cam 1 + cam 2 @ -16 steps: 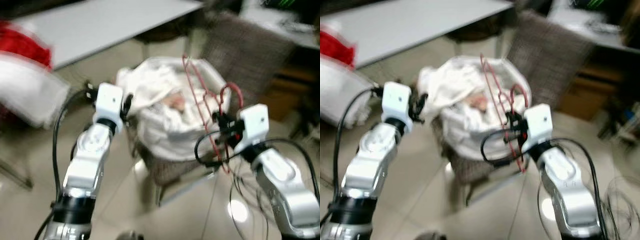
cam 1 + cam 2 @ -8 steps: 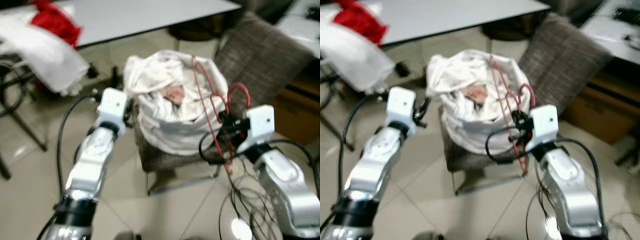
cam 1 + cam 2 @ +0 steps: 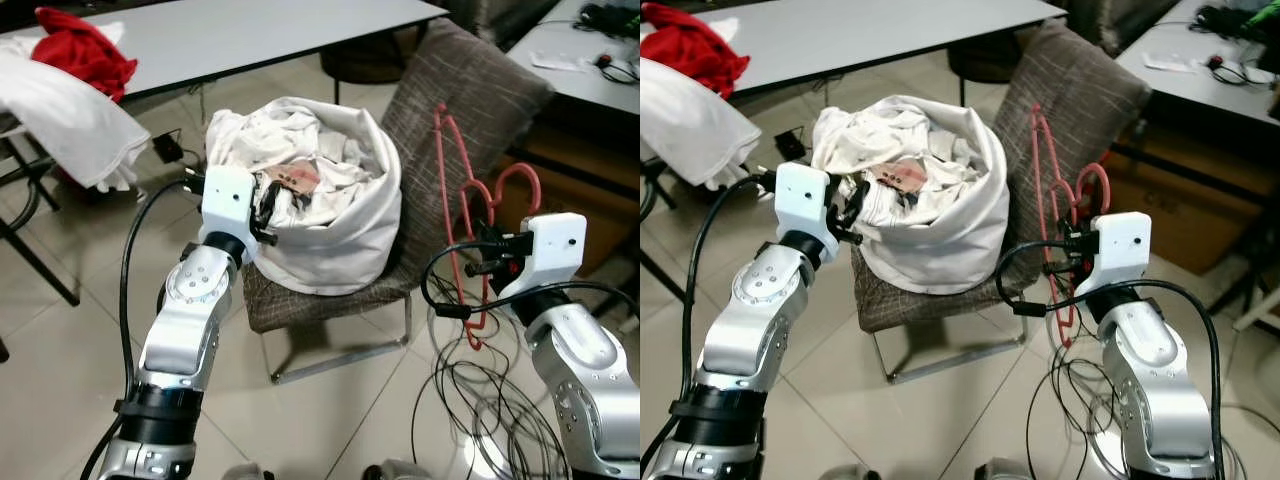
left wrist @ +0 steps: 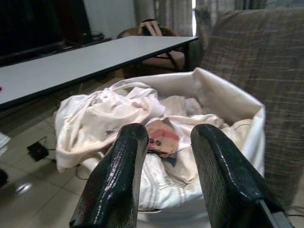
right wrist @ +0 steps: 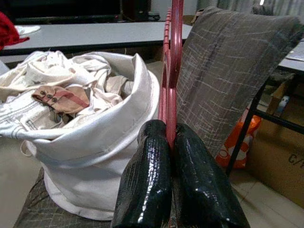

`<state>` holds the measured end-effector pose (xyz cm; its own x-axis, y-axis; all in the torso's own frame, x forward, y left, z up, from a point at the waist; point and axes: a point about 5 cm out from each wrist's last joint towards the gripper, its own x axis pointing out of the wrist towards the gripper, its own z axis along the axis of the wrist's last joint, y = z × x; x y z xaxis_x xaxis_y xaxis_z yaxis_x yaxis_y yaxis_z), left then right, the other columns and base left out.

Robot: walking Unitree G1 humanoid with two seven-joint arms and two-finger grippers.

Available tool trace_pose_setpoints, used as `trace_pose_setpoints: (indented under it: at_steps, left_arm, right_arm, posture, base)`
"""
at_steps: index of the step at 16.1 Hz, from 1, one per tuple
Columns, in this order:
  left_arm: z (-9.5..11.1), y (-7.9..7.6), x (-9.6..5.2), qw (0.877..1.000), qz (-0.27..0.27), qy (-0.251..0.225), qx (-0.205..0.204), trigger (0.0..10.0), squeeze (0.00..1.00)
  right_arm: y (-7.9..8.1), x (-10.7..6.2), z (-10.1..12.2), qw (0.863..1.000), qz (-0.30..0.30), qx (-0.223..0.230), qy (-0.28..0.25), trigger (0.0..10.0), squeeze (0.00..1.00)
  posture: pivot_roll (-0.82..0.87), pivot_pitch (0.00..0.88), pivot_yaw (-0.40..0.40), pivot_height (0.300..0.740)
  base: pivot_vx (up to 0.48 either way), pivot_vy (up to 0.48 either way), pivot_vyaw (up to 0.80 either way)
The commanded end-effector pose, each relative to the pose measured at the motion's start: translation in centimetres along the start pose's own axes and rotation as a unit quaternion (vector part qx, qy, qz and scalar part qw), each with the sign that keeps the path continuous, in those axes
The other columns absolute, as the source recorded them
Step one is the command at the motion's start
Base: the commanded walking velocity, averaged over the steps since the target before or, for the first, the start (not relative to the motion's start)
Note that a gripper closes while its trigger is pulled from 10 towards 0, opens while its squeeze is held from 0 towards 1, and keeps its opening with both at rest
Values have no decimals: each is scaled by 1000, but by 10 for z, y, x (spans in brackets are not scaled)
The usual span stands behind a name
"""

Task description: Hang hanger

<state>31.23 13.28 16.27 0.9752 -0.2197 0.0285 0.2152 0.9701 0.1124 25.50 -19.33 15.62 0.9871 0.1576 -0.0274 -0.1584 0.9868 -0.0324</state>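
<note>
My right gripper (image 3: 478, 262) is shut on a red wire hanger (image 3: 446, 195), which it holds upright to the right of the chair; in the right wrist view the red hanger (image 5: 170, 71) rises from between the closed fingers (image 5: 145, 185). My left gripper (image 3: 268, 210) stands open at the left rim of a white laundry bag (image 3: 330, 215) full of pale clothes, its fingers (image 4: 114, 175) apart with nothing between them. The bag sits on the seat of a brown woven chair (image 3: 470, 95).
A grey table (image 3: 230, 35) runs behind the chair, with white and red clothes (image 3: 70, 90) piled on its left end. Black cables (image 3: 480, 400) lie tangled on the tiled floor at the right. A cardboard box (image 3: 1180, 215) stands under another table at right.
The camera has swung, so the whole scene shifted. The hanger in my right gripper has come away from the bag to the chair's right side. My left gripper stays at the bag's rim.
</note>
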Motion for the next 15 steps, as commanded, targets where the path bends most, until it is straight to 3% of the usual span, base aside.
trace_pose_setpoints:
  at_steps: [1,15]
  left_arm:
    - [3,3,0,1000,4,-4,-1,10000,0]
    - [-3,14,-6,1000,17,10,4,10000,0]
  right_arm:
    - [1,2,7,1000,4,16,-12,10000,0]
    - [6,5,9,999,35,-28,-6,10000,0]
  posture:
    - [-106,26,26,740]
    - [-106,32,21,740]
  base:
    - [405,0,0]
    - [440,0,-29]
